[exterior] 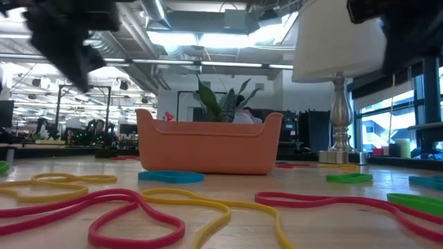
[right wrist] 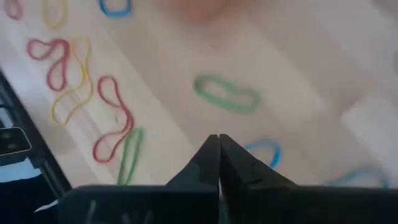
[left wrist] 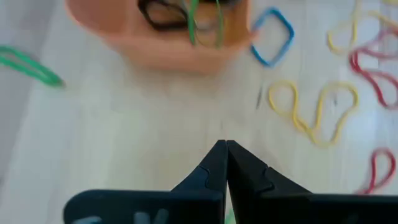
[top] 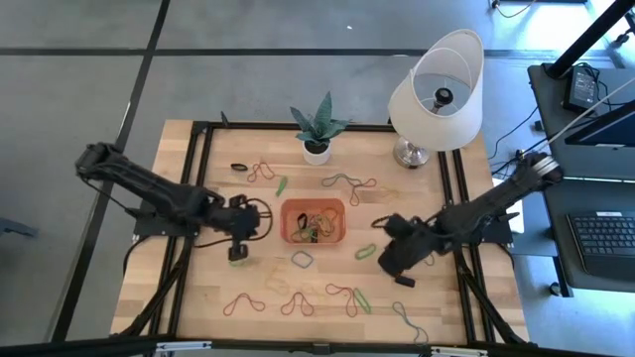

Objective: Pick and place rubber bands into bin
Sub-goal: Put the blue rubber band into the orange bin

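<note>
High view puts the bin (top: 314,220) at your table (top: 198,159) centre, orange-red, with a tangle of green, dark and tan rubber bands (top: 316,226) already lying inside. You'll find more loose bands scattered around it: a blue one (top: 302,260) just in front, red and yellow ones along the front edge, green ones to either side. Your left gripper (top: 236,250) sits just left of the bin, fingers pressed together with nothing between them in its wrist view, tips (left wrist: 225,149) over bare wood. Your right gripper (top: 397,266) waits right of the bin, fingers likewise pressed together and empty. A potted plant (top: 317,127) and a lamp (top: 437,94) stand behind the bin.
</note>
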